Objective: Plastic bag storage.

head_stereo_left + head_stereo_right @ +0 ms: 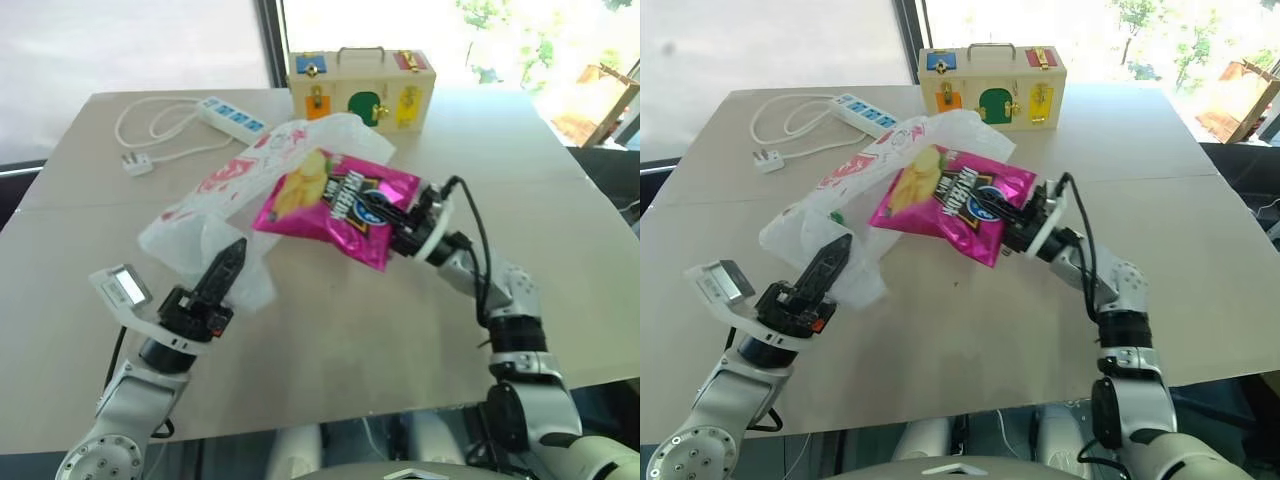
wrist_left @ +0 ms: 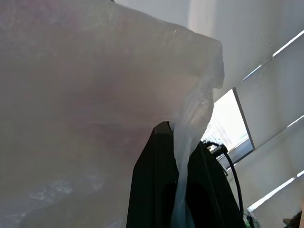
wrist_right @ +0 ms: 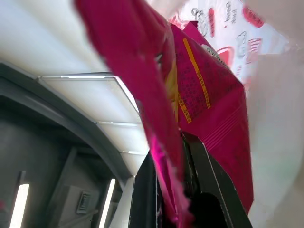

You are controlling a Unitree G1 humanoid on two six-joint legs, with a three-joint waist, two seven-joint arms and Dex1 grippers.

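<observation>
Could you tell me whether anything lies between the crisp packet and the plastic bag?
Nothing visible does. The right gripper holds the packet just above the bag, whose edge is pinched in the left gripper.

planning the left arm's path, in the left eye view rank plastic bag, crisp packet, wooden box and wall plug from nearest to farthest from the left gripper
1. plastic bag: pinched in the left gripper.
2. crisp packet: across the bag, held by the right gripper.
3. wall plug: far left of the table.
4. wooden box: at the table's far edge.
</observation>
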